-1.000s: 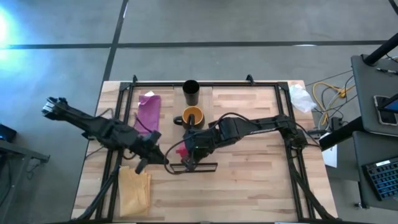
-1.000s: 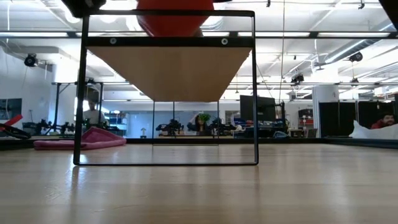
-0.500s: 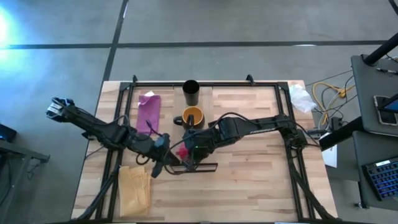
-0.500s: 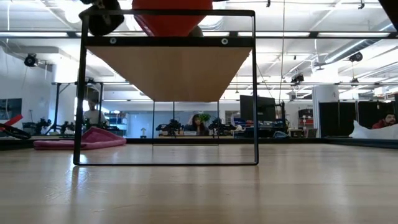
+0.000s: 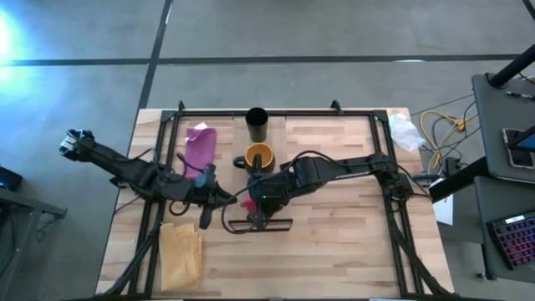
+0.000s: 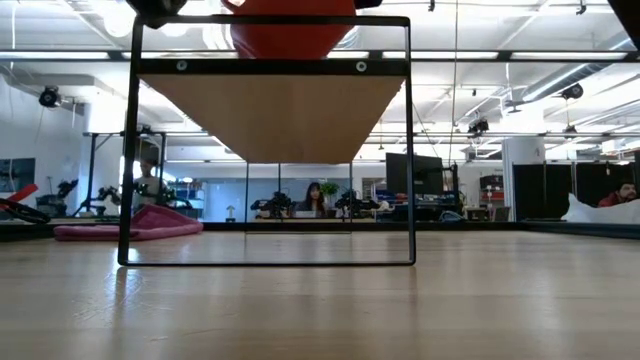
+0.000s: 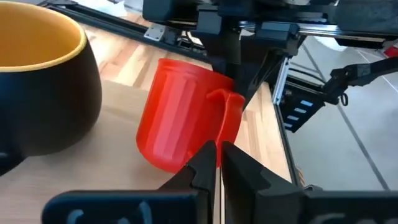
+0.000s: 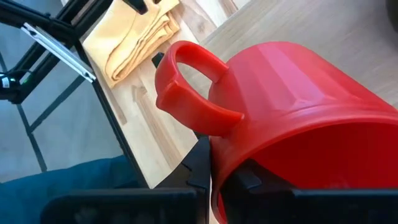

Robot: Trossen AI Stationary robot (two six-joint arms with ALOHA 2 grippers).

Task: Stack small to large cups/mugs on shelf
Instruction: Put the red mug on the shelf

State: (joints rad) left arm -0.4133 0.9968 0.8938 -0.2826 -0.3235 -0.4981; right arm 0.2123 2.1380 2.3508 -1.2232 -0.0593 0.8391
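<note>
My right gripper (image 5: pixel 256 199) is shut on the red handled mug (image 5: pixel 247 203) and holds it tilted above the near end of the shelf, by the shelf's dark wire frame (image 5: pixel 272 223). The low view shows the mug (image 6: pixel 290 30) above the shelf board (image 6: pixel 275 120). My left gripper (image 7: pixel 219 155) is shut and points level toward the table's right, with its tips at the mug's handle (image 7: pixel 229 115). The dark mug with the yellow inside (image 5: pixel 259 157) stands upright farther back. The black tumbler (image 5: pixel 257 124) stands upright near the table's far edge. My right gripper holds the red mug by its rim beside the handle (image 8: pixel 214 152), one finger inside the mug and one outside. The fingers come from above. The mug is lifted clear and tilted, its handle (image 8: pixel 186 93) turned toward my left gripper. My left gripper's shut tips stand right at the handle's lower end (image 7: pixel 221 138); I cannot tell whether they touch it.
A purple cloth (image 5: pixel 199 149) lies at the far left and a folded yellow cloth (image 5: pixel 181 248) at the near left. A white bag (image 5: pixel 405 130) lies at the far right corner. Black frame rails (image 5: pixel 251 111) run along the table's edges.
My left gripper has swung toward the table's right and a little toward the far edge, and has turned until it points at the red mug's handle. My right gripper has kept the mug above the shelf's near end, and the mug has barely shifted.
</note>
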